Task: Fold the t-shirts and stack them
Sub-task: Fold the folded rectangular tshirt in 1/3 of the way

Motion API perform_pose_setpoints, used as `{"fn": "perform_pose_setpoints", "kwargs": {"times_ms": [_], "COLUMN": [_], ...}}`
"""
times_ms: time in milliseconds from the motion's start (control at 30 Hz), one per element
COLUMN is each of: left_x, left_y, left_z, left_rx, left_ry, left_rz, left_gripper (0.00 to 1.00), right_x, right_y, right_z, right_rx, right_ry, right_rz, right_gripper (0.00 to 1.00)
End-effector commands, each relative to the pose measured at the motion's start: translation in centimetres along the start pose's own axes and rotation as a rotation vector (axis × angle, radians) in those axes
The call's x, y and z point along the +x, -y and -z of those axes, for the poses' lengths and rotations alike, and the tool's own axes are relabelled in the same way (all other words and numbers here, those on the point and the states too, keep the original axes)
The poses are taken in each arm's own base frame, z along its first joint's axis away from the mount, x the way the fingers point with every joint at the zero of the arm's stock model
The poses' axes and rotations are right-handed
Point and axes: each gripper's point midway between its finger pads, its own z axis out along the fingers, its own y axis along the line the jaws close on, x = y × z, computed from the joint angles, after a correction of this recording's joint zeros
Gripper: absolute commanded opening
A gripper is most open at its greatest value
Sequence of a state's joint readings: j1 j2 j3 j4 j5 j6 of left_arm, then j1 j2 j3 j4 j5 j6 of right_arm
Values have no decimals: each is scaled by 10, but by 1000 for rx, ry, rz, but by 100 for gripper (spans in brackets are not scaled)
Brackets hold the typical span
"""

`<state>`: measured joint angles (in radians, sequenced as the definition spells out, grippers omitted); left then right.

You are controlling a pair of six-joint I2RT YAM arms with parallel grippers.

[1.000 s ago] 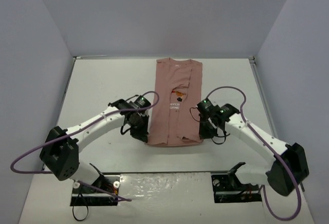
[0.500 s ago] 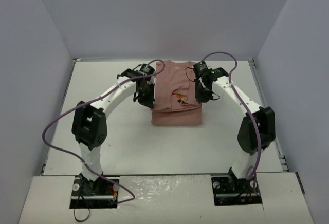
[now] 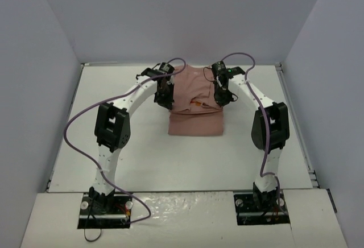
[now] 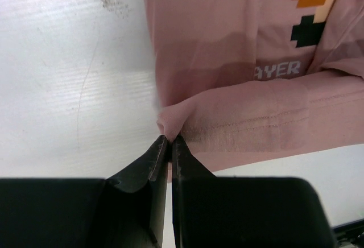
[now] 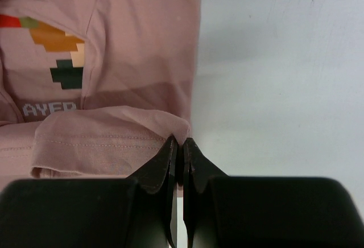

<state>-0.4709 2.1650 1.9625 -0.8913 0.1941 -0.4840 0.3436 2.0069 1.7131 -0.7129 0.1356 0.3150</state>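
The dusty-pink t-shirt point(image 3: 195, 120) lies at the middle back of the white table, its hem end doubled over towards the collar. My left gripper point(image 3: 165, 101) is shut on the hem's left corner point(image 4: 170, 120). My right gripper point(image 3: 220, 98) is shut on the hem's right corner point(image 5: 173, 125). Both hold the hem over the shirt's upper half. The orange-and-dark chest graphic point(image 4: 310, 0) and white lettering point(image 4: 277, 69) show just beyond the hem in both wrist views, the graphic also in the right wrist view point(image 5: 57, 46).
The white table point(image 3: 114, 145) is walled by grey panels on the left, back and right. Both arms arch from their bases point(image 3: 105, 205) at the near edge up to the shirt. A faint smudge point(image 4: 114, 0) marks the table left of the shirt.
Both grippers have carried the hem from the near end of the shirt towards the back, folding the lower half over the upper half. The arms have stretched far out.
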Motion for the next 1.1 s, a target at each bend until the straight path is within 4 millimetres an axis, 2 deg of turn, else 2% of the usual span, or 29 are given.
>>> {"fn": "perform_pose_setpoints", "kwargs": {"times_ms": [0, 133, 267, 533, 600, 700, 833, 867, 933, 967, 1000, 1067], "left_x": [-29, -34, -43, -65, -67, -74, -79, -75, -64, -57, -46, -16], "left_y": [-1, -7, -12, -3, -4, -3, 5, 8, 24, 28, 28, 27], "left_z": [22, 12, 3, 7, 7, 20, 67, 75, 101, 106, 103, 86], "left_rx": [-11, -29, -51, -30, -34, -26, 11, 21, 61, 74, 79, 82], "left_ry": [95, 93, 103, 158, 165, 195, 270, 278, 318, 330, 325, 291], "left_rz": [-16, 2, 4, 1, -3, 2, 20, 21, 5, 5, 12, 48], "left_gripper": [0, 1, 8, 20, 24, 27, 27, 27, 27, 27, 27, 27], "right_x": [-13, -15, -19, -38, -45, -55, -81, -83, -87, -86, -85, -80], "right_y": [12, 10, 10, 14, 14, 14, 11, 6, -2, -4, -8, -23], "right_z": [-5, -18, -31, -36, -32, -23, 19, 24, 49, 56, 63, 77], "right_rx": [44, 42, 39, 24, 11, 0, -63, -97, -178, -205, -240, -350], "right_ry": [21, 13, 8, 29, 46, 76, 181, 188, 226, 237, 247, 264], "right_rz": [7, 3, -8, -37, -40, -31, 0, 21, 57, 78, 103, 154], "right_gripper": [0, 0, 0, 3, 17, 31, 35, 35, 36, 35, 35, 36]}}
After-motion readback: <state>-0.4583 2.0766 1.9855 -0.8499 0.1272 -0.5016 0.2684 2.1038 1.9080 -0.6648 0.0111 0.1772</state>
